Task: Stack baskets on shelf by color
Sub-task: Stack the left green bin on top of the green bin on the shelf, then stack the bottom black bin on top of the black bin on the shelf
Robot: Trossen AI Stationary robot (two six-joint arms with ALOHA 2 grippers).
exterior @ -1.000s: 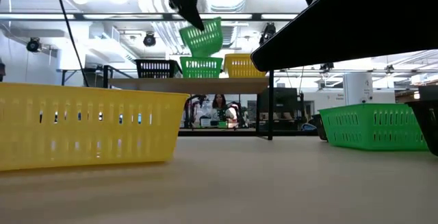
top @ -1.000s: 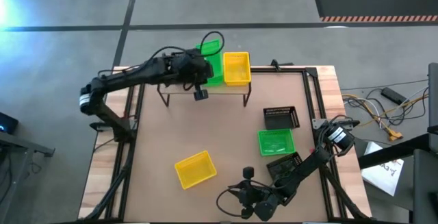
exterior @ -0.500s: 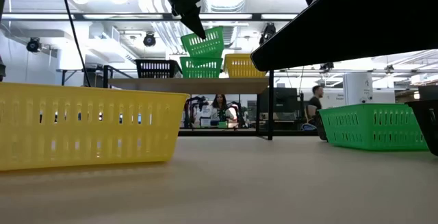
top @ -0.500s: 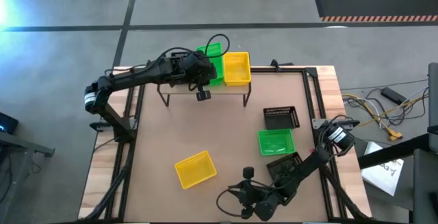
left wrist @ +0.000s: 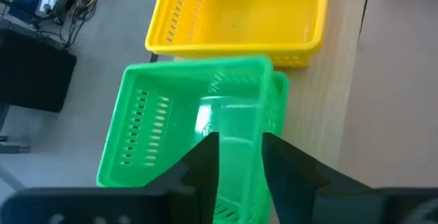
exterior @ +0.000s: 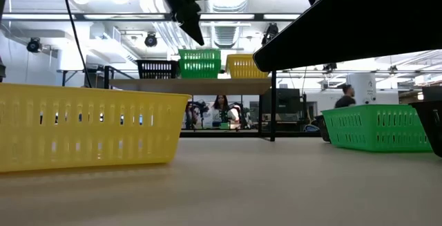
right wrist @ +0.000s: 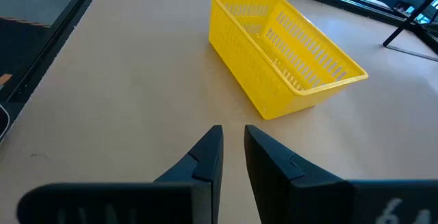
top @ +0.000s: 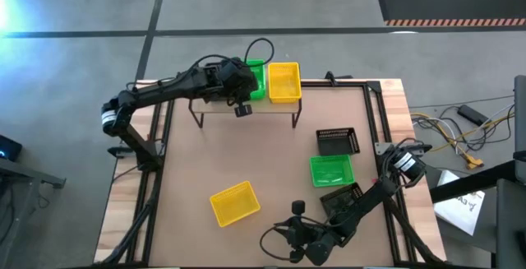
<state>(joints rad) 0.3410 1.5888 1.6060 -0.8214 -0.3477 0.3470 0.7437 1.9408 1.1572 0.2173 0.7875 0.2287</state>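
Note:
On the shelf (top: pixel 275 107) a green basket (left wrist: pixel 185 114) sits level, nested slightly askew in a second green one (left wrist: pixel 279 94), between a black basket (exterior: pixel 157 68) and a yellow one (top: pixel 283 81). My left gripper (left wrist: pixel 239 142) is open, one finger on either side of the top basket's near wall. In the low view its fingertip (exterior: pixel 200 41) stands just above the rim. My right gripper (right wrist: pixel 233 138) waits low at the table's near edge, narrowly open on nothing and pointing at a yellow basket (right wrist: pixel 287 53) on the table.
On the tabletop stand the yellow basket (top: pixel 234 203) near the front left, a black basket (top: pixel 338 141), a green one (top: pixel 330 170) and another black one (top: pixel 341 195) at the right. Cables (top: pixel 460 133) lie off the table's right side. People move in the room behind.
The green basket hung tilted from my left gripper above the shelf. It has come down into the other green basket and now sits level there. My left gripper has let go of it, and its fingertip now stands just above the rim.

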